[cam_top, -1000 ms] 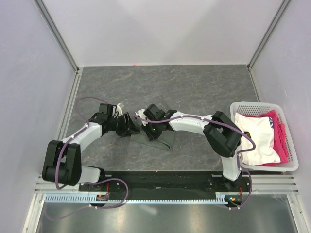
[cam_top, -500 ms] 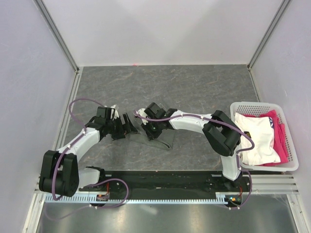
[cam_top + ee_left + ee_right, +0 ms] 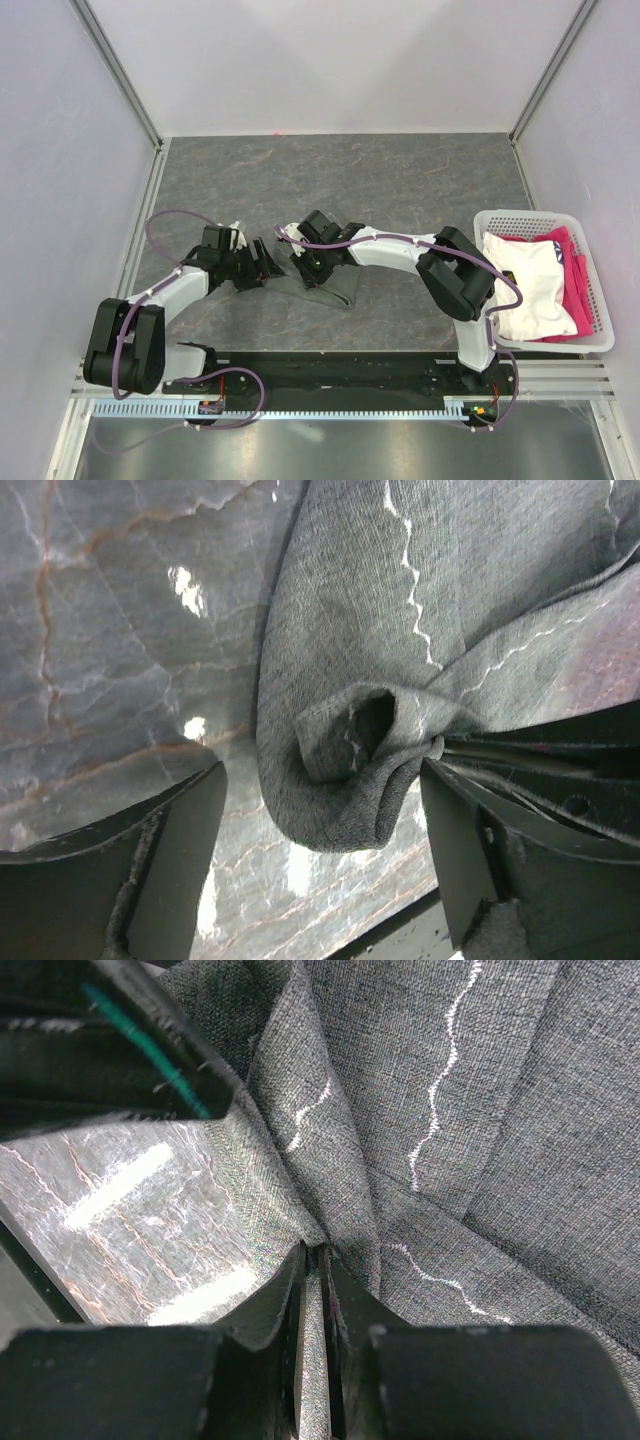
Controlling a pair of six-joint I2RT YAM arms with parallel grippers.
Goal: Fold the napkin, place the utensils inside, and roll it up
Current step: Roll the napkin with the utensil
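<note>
1. The left gripper [image 3: 320, 820] stands wide open, its fingers on either side of the napkin's [image 3: 350, 630] bunched end.
2. The napkin lies crumpled on the table [image 3: 400, 180] between the arms.
3. The right gripper [image 3: 315, 1260] pinches a napkin fold.
4. A basket [image 3: 598, 300] sits far right.

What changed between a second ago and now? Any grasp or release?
The left gripper opened its jaws wider, coming down around the napkin, whose bunched end now lies loose between them. Its arm shifted only slightly. Unchanged: the right gripper stays pinched on a fold of the napkin, and the basket has not moved.
</note>
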